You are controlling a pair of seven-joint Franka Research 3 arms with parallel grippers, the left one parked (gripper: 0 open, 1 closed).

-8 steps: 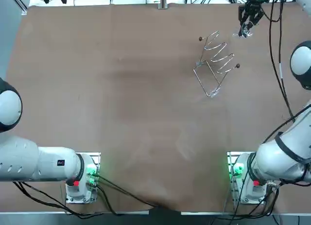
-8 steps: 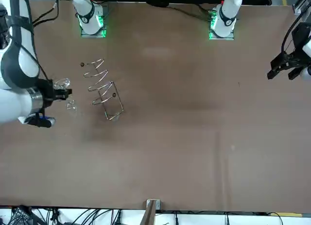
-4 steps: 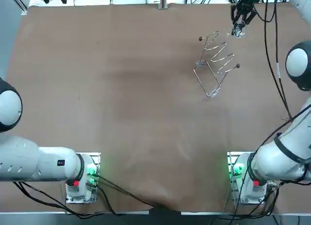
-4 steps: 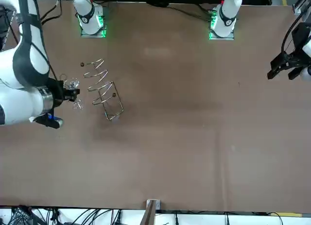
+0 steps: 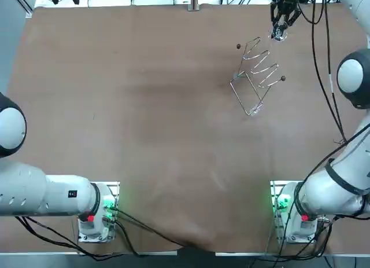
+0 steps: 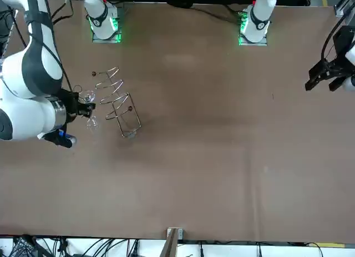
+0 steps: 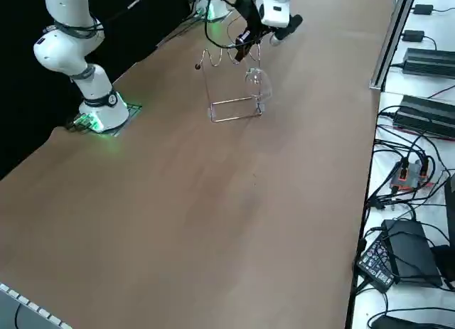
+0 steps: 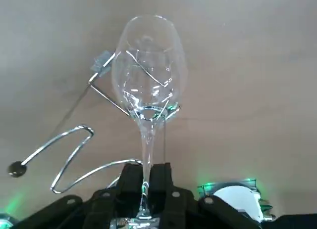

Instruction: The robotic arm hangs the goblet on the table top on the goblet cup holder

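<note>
Brown matte table (image 5: 144,106), far right corner: clear goblet (image 8: 148,85) held beside a wire rack.
Fingers of the right gripper (image 8: 145,177) pinch its thin glass stem, the rounded bowl pointing away. Only the side view shows it hanging bowl-down, just beside the zigzag wire goblet cup holder (image 5: 257,77).

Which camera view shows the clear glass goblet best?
The right wrist view: the clear glass goblet fills it, stem pinched in the right gripper near the silver wire holder. Side view shows it small; top and front views show only faint glints.
</note>
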